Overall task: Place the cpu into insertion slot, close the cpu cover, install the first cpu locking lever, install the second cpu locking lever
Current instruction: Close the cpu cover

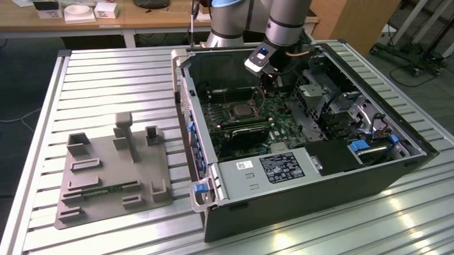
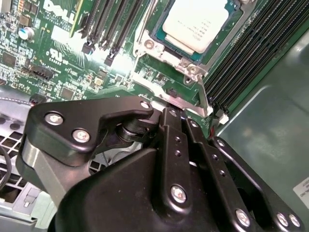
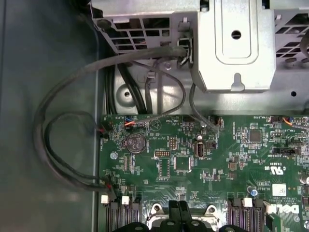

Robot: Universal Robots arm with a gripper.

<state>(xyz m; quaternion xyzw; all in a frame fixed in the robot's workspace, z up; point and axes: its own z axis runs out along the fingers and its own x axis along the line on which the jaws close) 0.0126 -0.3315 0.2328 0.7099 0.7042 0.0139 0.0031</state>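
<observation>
The cpu lies flat in the insertion slot, its pale silver top showing clear of the cpu cover, which stands raised off it. A thin silver locking lever runs along the socket's edge. My gripper is shut, its black fingertips right at the edge of the raised cpu cover; whether they clamp it I cannot tell. In the exterior view the gripper hangs inside the open case, just behind and to the exterior view's right of the socket. In the first wrist view the fingertips sit together at the socket's rim.
Long black memory slots flank the socket. A black card and the labelled power supply lie nearer the front. A drive cage stands on the exterior view's right. Loose cables hang nearby. A grey fixture plate rests on the table.
</observation>
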